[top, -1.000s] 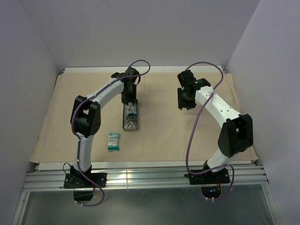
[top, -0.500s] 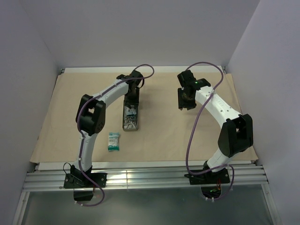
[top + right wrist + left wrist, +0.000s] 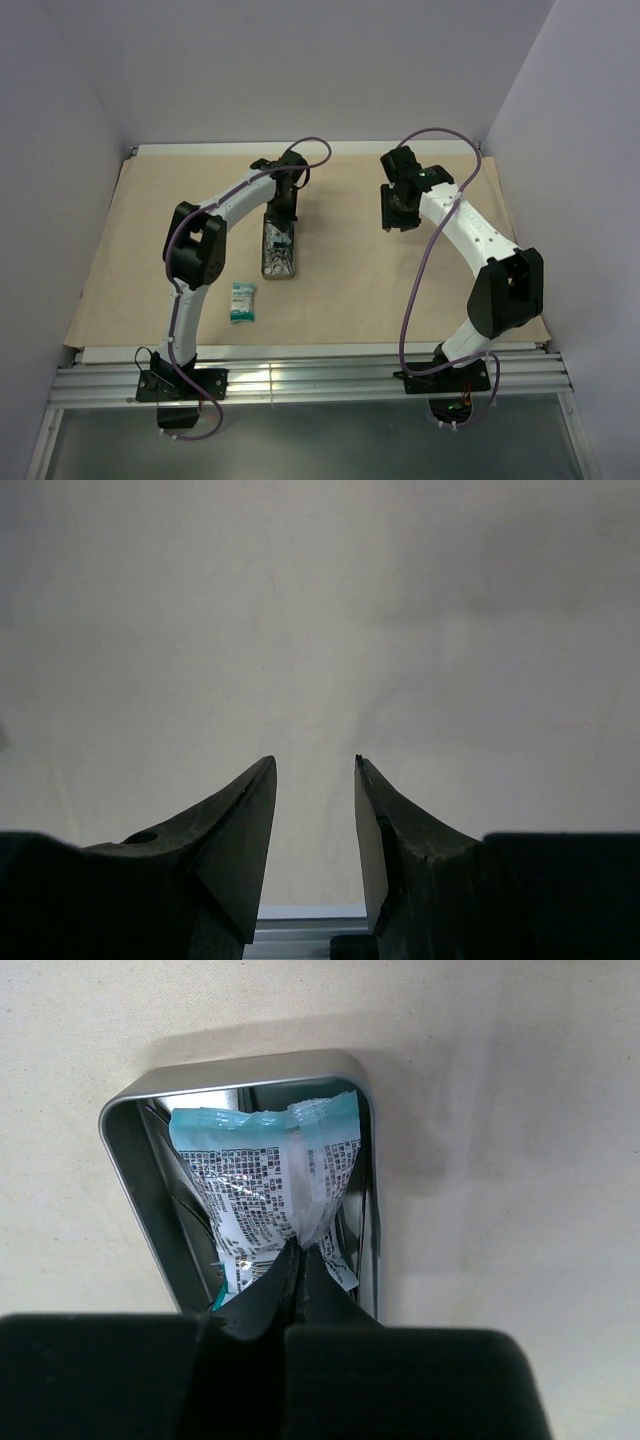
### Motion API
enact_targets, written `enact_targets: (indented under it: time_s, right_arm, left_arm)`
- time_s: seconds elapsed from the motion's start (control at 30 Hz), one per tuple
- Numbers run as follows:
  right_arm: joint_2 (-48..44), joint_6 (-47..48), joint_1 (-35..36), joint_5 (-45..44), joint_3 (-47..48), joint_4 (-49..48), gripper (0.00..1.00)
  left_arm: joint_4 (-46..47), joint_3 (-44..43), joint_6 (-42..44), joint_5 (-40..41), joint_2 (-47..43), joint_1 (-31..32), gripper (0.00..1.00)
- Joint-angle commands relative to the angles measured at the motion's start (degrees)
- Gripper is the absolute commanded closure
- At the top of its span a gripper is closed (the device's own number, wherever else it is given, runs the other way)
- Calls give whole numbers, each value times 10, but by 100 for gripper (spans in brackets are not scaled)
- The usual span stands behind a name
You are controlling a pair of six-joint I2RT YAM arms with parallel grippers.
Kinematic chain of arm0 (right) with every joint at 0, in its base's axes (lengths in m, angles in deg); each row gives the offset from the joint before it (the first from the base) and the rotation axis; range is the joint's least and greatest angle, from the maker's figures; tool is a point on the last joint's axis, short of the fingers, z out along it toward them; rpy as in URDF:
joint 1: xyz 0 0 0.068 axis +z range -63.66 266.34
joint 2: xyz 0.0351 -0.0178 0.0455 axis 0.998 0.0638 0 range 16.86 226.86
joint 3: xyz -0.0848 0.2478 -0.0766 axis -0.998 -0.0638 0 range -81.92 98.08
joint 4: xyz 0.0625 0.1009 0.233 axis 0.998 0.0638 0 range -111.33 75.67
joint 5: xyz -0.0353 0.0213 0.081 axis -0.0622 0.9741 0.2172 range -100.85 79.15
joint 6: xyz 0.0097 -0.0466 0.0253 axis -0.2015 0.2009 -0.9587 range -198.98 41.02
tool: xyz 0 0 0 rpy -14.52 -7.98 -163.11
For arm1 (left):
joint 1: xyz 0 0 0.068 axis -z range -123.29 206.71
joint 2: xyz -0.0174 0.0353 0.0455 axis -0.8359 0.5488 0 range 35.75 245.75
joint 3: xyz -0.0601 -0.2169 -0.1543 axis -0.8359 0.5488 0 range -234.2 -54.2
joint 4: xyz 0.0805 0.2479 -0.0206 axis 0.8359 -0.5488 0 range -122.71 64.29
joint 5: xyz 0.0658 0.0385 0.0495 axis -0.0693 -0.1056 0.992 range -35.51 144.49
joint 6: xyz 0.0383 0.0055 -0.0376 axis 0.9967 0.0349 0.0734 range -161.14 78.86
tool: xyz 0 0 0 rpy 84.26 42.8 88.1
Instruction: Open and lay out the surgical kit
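Teal-white packet (image 3: 262,1178), print illegible, pinched by left jaws.

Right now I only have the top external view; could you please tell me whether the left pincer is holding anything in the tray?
Observer: Yes, the left wrist view shows the left pincer shut on a teal-white packet, pinching a crease in it inside the metal tray.
Operator: Thank you; is the right pincer carrying anything?
Observer: No, its wrist view shows the right pincer open, with only bare tan wrap beyond it.
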Motion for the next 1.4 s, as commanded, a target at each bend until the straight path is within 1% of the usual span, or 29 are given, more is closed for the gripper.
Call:
enact_targets:
  time_s: [0.0,0.1,0.17,0.2,0.23,0.27,0.3,0.33,0.37,0.4,0.43,0.47,0.5,0.53,0.57,0.6,0.67,0.7,0.77,0.8,0.83,0.87,0.9,0.93,1.0,1.13,1.23,1.27,1.37]
  right_arm:
    - [-26,3,-3,0,30,8,55]
    - [-28,0,-3,20,40,6,55]
    - [-34,-3,-3,39,46,-3,54]
    - [-38,-4,-3,69,47,-17,53]
    - [-42,-4,-3,85,48,-26,53]
    - [-52,-10,-3,111,46,-38,52]
    - [-58,-13,-3,161,42,-69,52]
    - [-76,-17,-3,191,37,-90,49]
    - [-84,-29,-3,223,20,-141,47]
    - [-94,-38,-3,286,11,-171,42]
    - [-110,-47,-3,320,1,-198,39]
    - [-115,-68,-3,350,-18,-254,36]
    - [-120,-80,-3,381,-27,-282,34]
    - [-128,-91,-3,428,-36,-306,33]
    - [-131,-116,-3,447,-52,-352,32]
    - [-133,-127,-3,466,-59,-372,31]
    - [-129,-150,-3,502,-68,-409,29]
    - [-128,-159,-3,515,-71,-424,28]
    - [-122,-191,-3,552,-79,-469,26]
    - [-120,-200,-3,564,-80,-484,25]
    - [-118,-217,-2,571,-83,-497,25]
    - [-118,-221,-2,569,-84,-508,25]
    - [-119,-223,-2,566,-84,-511,25]
    - [-118,-226,-2,565,-84,-511,25]
    - [-117,-229,-2,566,-86,-515,26]
    - [-116,-236,4,572,-92,-521,26]
    - [-114,-262,16,590,-108,-542,27]
    - [-115,-272,21,594,-113,-574,27]
    - [-124,-311,27,593,-139,-622,27]
  left_arm:
    - [-35,-17,7,-1,-17,1,100]
    - [-51,-46,6,-10,-59,-1,100]
    - [-48,-47,3,-52,-108,-6,100]
    - [-40,-38,3,-79,-126,-19,100]
    - [-25,-25,2,-121,-148,-28,100]
    - [23,22,-2,-228,-194,-38,100]
    - [57,55,-8,-294,-217,-63,100]
    - [96,88,-34,-364,-240,-74,100]
    - [196,163,-54,-508,-280,-94,100]
    - [251,200,-116,-571,-294,-100,100]
    - [307,260,-156,-616,-308,-103,100]
    - [412,284,-223,-672,-331,-102,100]
    - [469,308,-259,-692,-342,-100,100]
    - [528,355,-301,-707,-365,-99,100]
    - [595,377,-340,-718,-377,-99,100]
    - [724,397,-426,-739,-385,-99,100]
    - [828,437,-496,-750,-399,-97,100]
    - [922,447,-556,-752,-401,-97,100]
    - [1032,481,-633,-749,-399,-92,100]
    - [1097,493,-724,-744,-394,-91,100]
    - [1228,510,-771,-732,-381,-90,100]
    - [1286,513,-809,-725,-373,-90,100]
    - [1334,516,-876,-718,-364,-90,100]
    - [1399,516,-901,-709,-347,-90,100]
    - [1429,512,-930,-708,-336,-89,100]
    - [1396,506,-901,-716,-337,-87,100]
    - [1395,508,-899,-716,-335,-86,100]
    - [1389,509,-893,-718,-333,-84,100]
    - [1374,513,-878,-722,-335,-82,100]
